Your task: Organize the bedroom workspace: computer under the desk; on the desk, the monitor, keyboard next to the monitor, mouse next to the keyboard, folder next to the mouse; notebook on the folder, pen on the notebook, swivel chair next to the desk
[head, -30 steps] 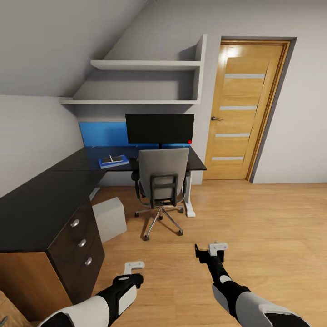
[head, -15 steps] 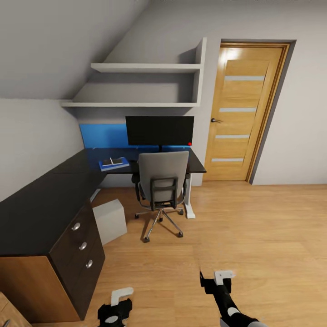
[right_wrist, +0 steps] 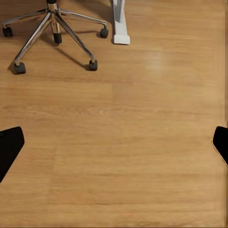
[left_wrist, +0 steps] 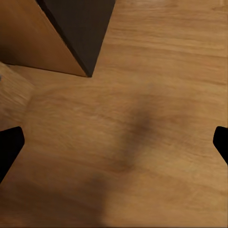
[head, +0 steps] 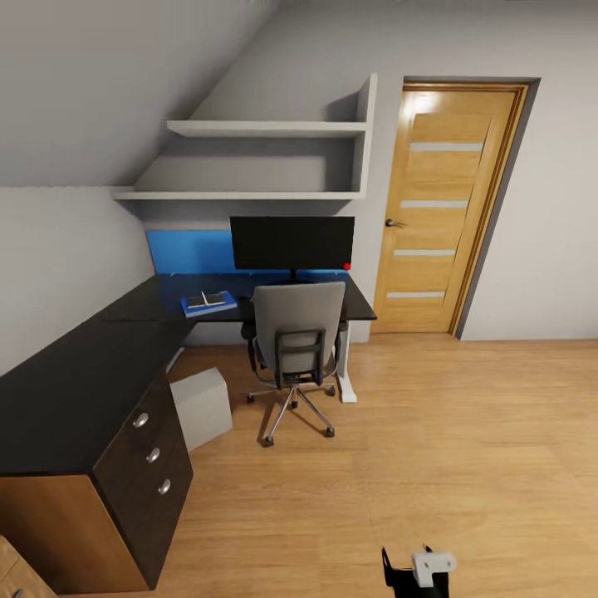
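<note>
The black monitor (head: 292, 242) stands on the L-shaped black desk (head: 75, 382). The grey swivel chair (head: 296, 330) is pushed in before it, its chrome base (right_wrist: 54, 28) on the floor. Left of the chair, the blue folder (head: 218, 306) lies on the desk with the greyish notebook (head: 198, 301) on top; the pen is too small to make out. The light-grey computer (head: 202, 407) stands on the floor by the drawer unit. Keyboard and mouse are hidden. My right gripper (head: 411, 569) (right_wrist: 114, 147) is open over bare floor. My left gripper (left_wrist: 114, 147) is open above floor near the drawer unit's corner (left_wrist: 80, 28).
A wooden door (head: 440, 212) is shut to the right of the desk. Two white wall shelves (head: 266, 129) hang above the monitor under a sloped ceiling. The desk's white leg (right_wrist: 118, 23) stands beside the chair base. Wooden floor (head: 465, 432) stretches wide on the right.
Both arms have dropped toward the bottom of the head view; the left arm has left it and just the right gripper's tips remain. The room has shifted slightly down with the camera.
</note>
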Available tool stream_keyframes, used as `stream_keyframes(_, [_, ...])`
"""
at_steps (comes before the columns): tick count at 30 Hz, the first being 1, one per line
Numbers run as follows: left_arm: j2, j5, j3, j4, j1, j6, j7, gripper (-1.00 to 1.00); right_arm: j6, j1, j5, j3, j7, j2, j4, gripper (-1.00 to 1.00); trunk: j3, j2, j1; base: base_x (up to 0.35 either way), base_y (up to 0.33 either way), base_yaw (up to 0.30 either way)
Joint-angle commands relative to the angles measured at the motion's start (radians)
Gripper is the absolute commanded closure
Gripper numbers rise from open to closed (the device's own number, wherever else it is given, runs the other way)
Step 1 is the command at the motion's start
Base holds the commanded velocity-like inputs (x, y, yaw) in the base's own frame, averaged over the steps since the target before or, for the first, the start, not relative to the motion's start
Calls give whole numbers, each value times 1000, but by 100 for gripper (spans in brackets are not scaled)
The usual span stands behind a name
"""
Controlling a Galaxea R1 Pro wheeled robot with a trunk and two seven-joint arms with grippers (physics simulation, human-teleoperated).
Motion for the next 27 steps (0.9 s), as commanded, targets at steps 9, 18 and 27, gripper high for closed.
stream_keyframes(9, [22, -2, -14, -1, 105, -233, 4, -100, -99, 33, 13, -7, -5, -11, 3, -100, 27, 63, -35, 0, 0, 0])
stream_keyframes(18, [20, -7, -19, -2, 144, -482, 2, -100, -292, 121, 9, -8, 0, -30, 3, -100, 56, 126, -69, 0, 0, 0])
stream_keyframes(27, [21, -8, -19, -2, 145, -392, 4, -100, -303, 184, 15, -6, 1, -21, 2, -100, 77, 175, -96, 0, 0, 0])
